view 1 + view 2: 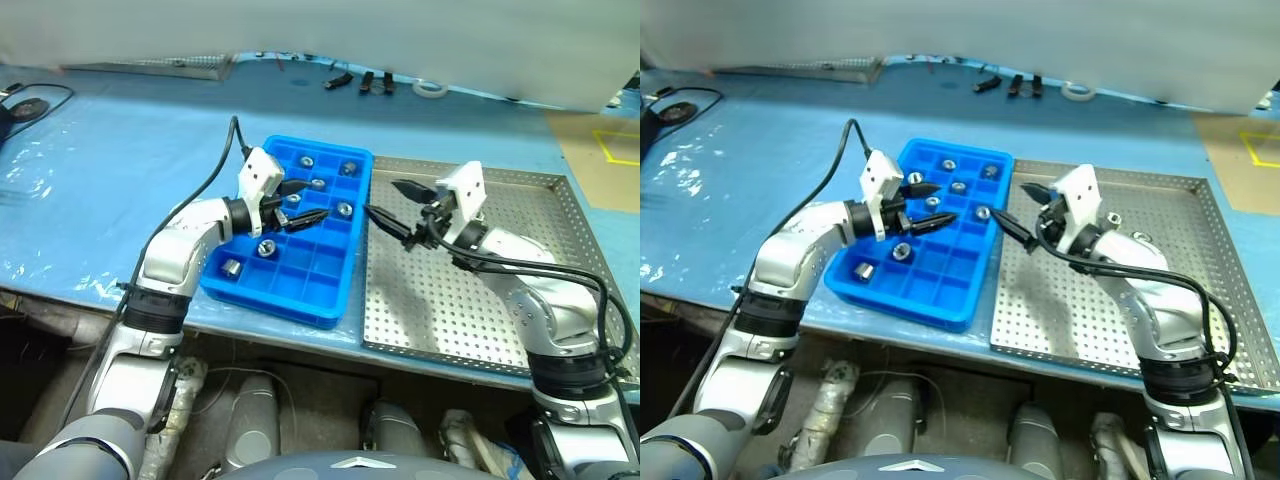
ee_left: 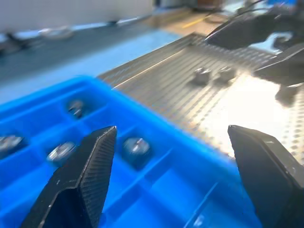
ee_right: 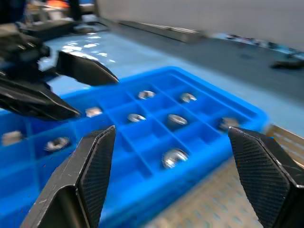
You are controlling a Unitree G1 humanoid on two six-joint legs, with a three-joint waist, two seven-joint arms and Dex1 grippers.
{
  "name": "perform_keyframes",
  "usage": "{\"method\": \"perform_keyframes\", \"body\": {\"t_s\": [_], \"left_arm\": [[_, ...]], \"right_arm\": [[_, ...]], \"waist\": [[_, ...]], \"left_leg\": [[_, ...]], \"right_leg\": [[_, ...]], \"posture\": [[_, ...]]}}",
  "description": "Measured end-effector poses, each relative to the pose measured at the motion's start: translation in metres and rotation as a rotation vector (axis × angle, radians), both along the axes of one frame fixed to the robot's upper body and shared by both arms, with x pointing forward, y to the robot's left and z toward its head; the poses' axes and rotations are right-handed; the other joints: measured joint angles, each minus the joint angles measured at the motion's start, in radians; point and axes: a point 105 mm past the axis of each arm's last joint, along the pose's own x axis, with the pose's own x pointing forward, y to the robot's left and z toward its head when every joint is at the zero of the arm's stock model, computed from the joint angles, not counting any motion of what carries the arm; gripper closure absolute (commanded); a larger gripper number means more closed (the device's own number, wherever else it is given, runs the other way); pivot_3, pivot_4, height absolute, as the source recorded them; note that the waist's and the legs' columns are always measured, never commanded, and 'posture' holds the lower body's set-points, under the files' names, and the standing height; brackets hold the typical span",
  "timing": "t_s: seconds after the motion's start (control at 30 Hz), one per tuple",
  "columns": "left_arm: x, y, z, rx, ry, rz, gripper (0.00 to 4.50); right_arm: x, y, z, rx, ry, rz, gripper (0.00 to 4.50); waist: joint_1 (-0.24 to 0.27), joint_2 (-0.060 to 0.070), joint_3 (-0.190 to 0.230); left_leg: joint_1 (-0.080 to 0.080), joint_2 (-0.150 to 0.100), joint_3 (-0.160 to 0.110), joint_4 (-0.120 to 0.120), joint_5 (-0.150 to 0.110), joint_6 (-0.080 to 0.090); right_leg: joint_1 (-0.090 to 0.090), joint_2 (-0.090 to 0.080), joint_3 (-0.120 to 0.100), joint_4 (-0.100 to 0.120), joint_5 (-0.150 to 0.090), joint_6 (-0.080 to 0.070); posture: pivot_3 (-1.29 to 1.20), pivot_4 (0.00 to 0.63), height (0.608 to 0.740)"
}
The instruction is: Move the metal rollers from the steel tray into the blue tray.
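The blue tray (image 1: pixel 272 298) lies left of the steel tray (image 1: pixel 450 300), and several metal rollers (image 1: pixel 344 209) sit in its compartments. Three more metal rollers (image 2: pixel 202 74) rest on the steel tray's perforated floor, by my right arm. My left gripper (image 1: pixel 308 202) hovers open and empty over the middle of the blue tray, pointing right. Facing it, my right gripper (image 1: pixel 383 198) hangs open and empty over the seam between the two trays, pointing left. Their tips stand a short way apart.
A blue plastic sheet (image 1: pixel 120 170) covers the table. At the back lie a white tape roll (image 1: pixel 431 88), some black tools (image 1: pixel 365 82) and another metal tray (image 1: pixel 170 66). A black cable (image 1: pixel 30 100) runs at the far left.
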Motion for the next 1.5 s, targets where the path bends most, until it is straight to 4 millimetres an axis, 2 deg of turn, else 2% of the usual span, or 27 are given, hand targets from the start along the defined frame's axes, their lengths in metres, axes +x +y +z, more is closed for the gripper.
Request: {"method": "perform_keyframes", "body": {"t_s": [0.03,0.13,0.2,0.37,0.53,0.9,1.23,1.43,1.5], "left_arm": [[0.001,-0.005,0.002,-0.007,0.001,-0.025,0.56],[0.001,-0.02,0.006,-0.036,0.016,-0.104,0.03],[0.001,-0.031,0.009,-0.057,0.02,-0.165,0.03],[-0.001,-0.052,0.015,-0.085,0.021,-0.257,0.03],[-0.005,-0.069,0.02,-0.082,0.009,-0.322,0.03],[-0.034,-0.073,0.008,0.001,0.011,-0.49,0.03],[-0.037,-0.071,0.005,0.006,0.002,-0.477,0.03],[-0.037,-0.067,0.0,0.018,0.014,-0.464,0.03],[-0.037,-0.067,0.001,0.021,0.01,-0.464,0.0]], "right_arm": [[-0.002,-0.01,-0.003,-0.002,0.005,-0.044,0.54],[-0.009,-0.036,-0.008,-0.005,0.012,-0.167,0.54],[-0.016,-0.049,-0.009,-0.01,0.004,-0.233,0.54],[-0.029,-0.062,-0.013,-0.015,0.009,-0.325,0.54],[-0.031,-0.087,-0.026,-0.021,0.04,-0.457,0.54],[-0.027,-0.133,-0.069,-0.026,0.157,-0.638,0.54],[-0.033,-0.149,-0.108,-0.005,0.282,-0.709,0.54],[-0.038,-0.15,-0.117,0.007,0.334,-0.718,0.54],[-0.038,-0.151,-0.117,0.007,0.336,-0.719,0.92]], "waist": [[-0.008,0.0,0.0],[-0.035,0.0,0.0],[-0.059,0.0,0.0],[-0.105,0.0,0.0],[-0.12,0.0,0.0],[-0.118,0.0,0.0],[-0.117,0.0,0.0],[-0.117,0.0,0.0],[-0.116,0.0,0.0]], "left_leg": [[0.0,0.0,0.001,0.0,0.0,0.0],[0.001,0.0,0.003,0.0,-0.001,0.002],[0.003,0.0,0.007,0.0,-0.002,0.004],[0.006,0.0,0.012,0.0,-0.006,0.01],[0.007,0.0,0.017,0.001,-0.008,0.013],[0.007,0.001,0.022,0.001,-0.01,0.017],[0.007,0.001,0.022,0.002,-0.01,0.017],[0.007,0.001,0.022,0.002,-0.01,0.017],[0.008,0.001,0.022,0.002,-0.01,0.017]], "right_leg": [[0.0,0.0,0.0,0.0,0.0,0.0],[0.0,0.0,0.001,-0.001,0.0,0.0],[-0.001,0.0,0.001,-0.001,0.0,0.0],[-0.001,0.0,0.005,-0.002,0.0,0.0],[-0.001,0.0,0.009,-0.003,0.0,0.0],[-0.002,-0.001,0.015,-0.006,0.0,0.0],[-0.002,0.0,0.017,-0.005,0.0,0.0],[-0.002,0.0,0.018,-0.005,0.001,0.0],[-0.001,-0.001,0.018,-0.005,0.001,-0.001]], "posture": [[-0.25,0.15,0.74],[-0.29,0.15,0.74],[-0.32,0.15,0.74],[-0.37,0.15,0.74],[-0.37,0.15,0.74],[-0.37,0.15,0.74],[-0.33,0.15,0.74],[-0.33,0.15,0.74],[-0.34,0.15,0.74]]}}
